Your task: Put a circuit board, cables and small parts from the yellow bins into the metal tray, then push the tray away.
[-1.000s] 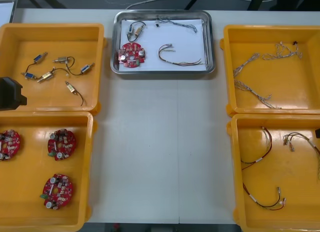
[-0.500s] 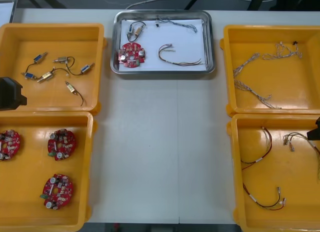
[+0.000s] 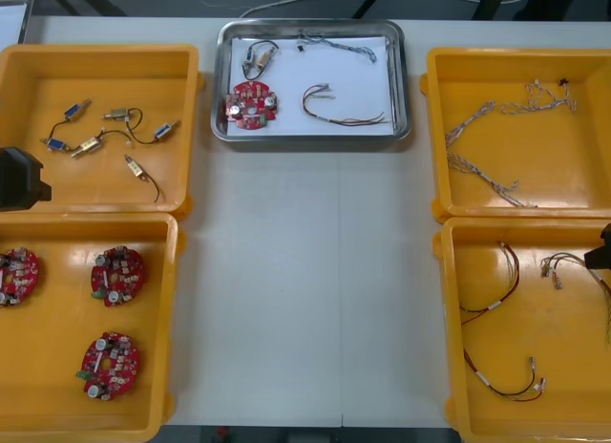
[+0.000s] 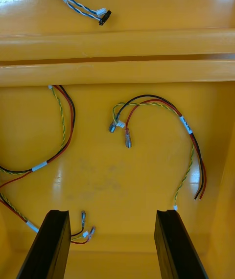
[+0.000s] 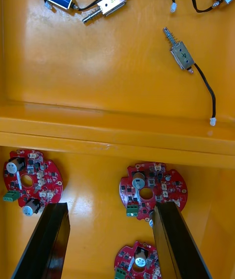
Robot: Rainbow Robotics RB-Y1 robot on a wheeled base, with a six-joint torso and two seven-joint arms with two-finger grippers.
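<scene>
L gripper (image 5: 107,208): your fingers spread, nothing held, over circuit boards (image 5: 166,186).
R gripper (image 4: 112,213): spread, empty, over red/yellow cables (image 4: 187,126).
Metal tray (image 3: 403,80): far mid-table, btw yellow bins (image 3: 95,50); holds tray board (image 3: 251,104) + tray cable (image 3: 348,121).

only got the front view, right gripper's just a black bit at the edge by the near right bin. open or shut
Observer: Open. The right gripper has its fingers apart, nothing between them.
Operator: whats under it
Observer: A red and yellow cable lies on the floor of the yellow bin, beyond the fingertips, untouched.
Operator: and the left one
Observer: The left gripper is open too. In the board bin below it, a circuit board shows right beside one fingertip.
</scene>
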